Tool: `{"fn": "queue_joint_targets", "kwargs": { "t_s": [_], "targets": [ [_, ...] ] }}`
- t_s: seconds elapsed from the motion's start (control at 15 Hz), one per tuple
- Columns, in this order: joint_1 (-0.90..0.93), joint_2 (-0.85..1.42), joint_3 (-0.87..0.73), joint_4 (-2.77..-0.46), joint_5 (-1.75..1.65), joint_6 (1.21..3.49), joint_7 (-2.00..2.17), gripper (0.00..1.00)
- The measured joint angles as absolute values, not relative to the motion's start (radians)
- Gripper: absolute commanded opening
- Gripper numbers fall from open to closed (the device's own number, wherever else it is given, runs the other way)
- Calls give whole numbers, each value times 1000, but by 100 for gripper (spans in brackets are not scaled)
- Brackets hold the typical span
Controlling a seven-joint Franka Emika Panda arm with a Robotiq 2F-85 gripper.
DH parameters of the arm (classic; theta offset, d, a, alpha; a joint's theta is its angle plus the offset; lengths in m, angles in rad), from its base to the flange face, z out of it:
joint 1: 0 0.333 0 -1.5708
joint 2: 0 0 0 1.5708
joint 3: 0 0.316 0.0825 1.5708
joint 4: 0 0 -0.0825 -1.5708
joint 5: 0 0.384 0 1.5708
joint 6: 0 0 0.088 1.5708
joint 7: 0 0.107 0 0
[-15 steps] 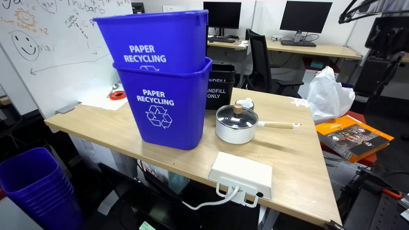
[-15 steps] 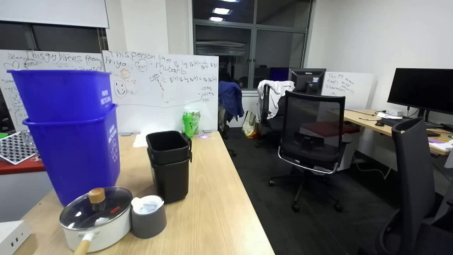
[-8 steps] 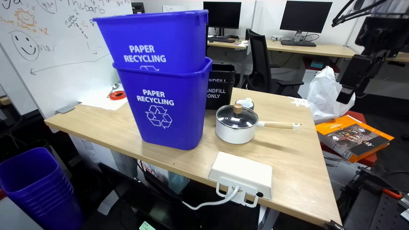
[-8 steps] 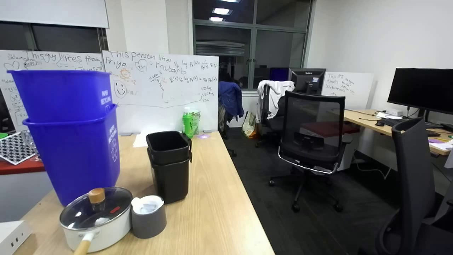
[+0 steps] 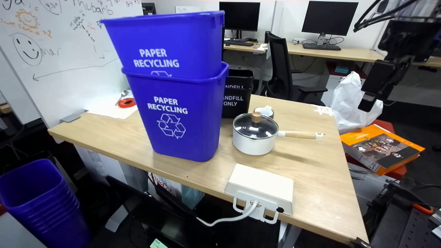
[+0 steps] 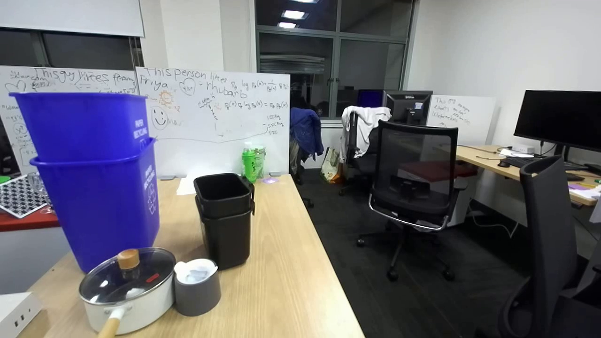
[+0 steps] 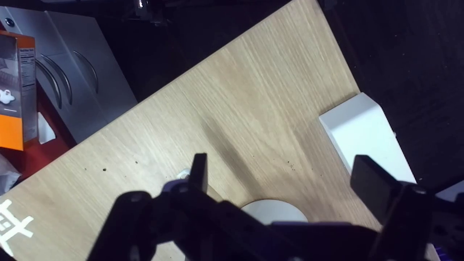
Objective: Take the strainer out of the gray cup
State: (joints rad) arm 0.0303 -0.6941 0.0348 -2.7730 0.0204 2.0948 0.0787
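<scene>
The gray cup (image 6: 198, 298) stands upright on the wooden table, touching or very near the lidded pot. The whitish strainer (image 6: 197, 273) sits in its top with a small tab over the rim. In an exterior view the cup (image 5: 272, 115) is partly hidden behind the pot, and the strainer (image 5: 264, 110) shows above. My gripper (image 7: 281, 159) is open and empty in the wrist view, its two fingers wide apart over the table. In an exterior view the gripper (image 5: 368, 100) hangs in the air beyond the table's right edge, far from the cup. The wrist view does not show the cup.
A white pot (image 5: 253, 146) with glass lid and wooden handle (image 5: 299, 134) stands beside the cup. Stacked blue bins (image 5: 179, 117) and black bins (image 6: 227, 234) stand close by. A white box (image 5: 262, 184) lies at the table's front edge. A white bag (image 5: 355, 103) is beyond the table.
In an exterior view my gripper has moved left, toward the table. In the last half second it has moved slightly further left. The cup and strainer have not moved.
</scene>
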Motion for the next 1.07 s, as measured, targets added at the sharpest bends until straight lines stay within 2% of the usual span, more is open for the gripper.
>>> {"fn": "queue_joint_targets", "kwargs": {
  "t_s": [0.4, 1.07],
  "targets": [
    [41, -650, 51, -2775, 20, 2203, 79, 100],
    [-5, -299, 46, -2687, -115, 2594, 78, 100]
  ]
}}
